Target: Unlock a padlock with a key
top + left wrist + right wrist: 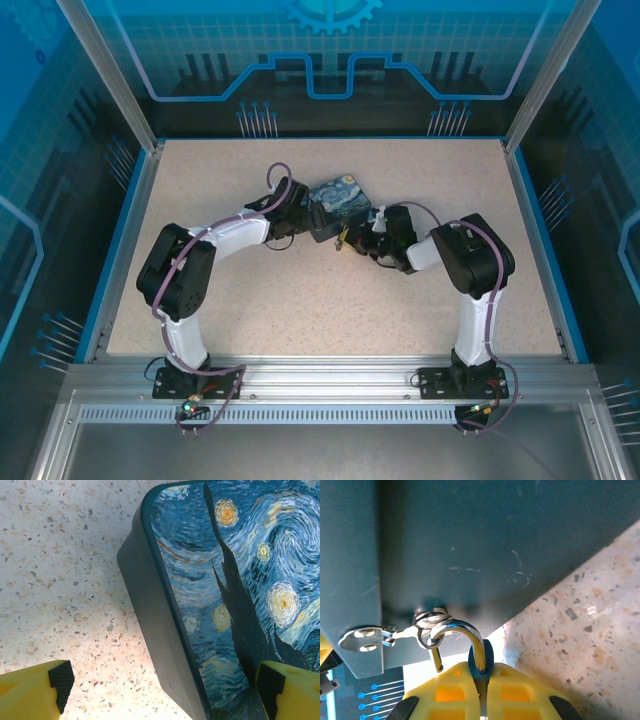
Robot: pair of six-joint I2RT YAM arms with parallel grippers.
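Left gripper (165,687) is spread wide, one yellow finger over the table (60,580), the other over the painted box (235,580). At the box's front side the padlock (481,652) hooks through a little ring (426,627). The right gripper (481,685) is clamped on its shackle.

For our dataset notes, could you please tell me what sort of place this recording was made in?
Probably a lab robot cell: a left arm and right arm bolted to a rail, a speckled tabletop, and an aluminium frame with blue circuit-patterned panels.
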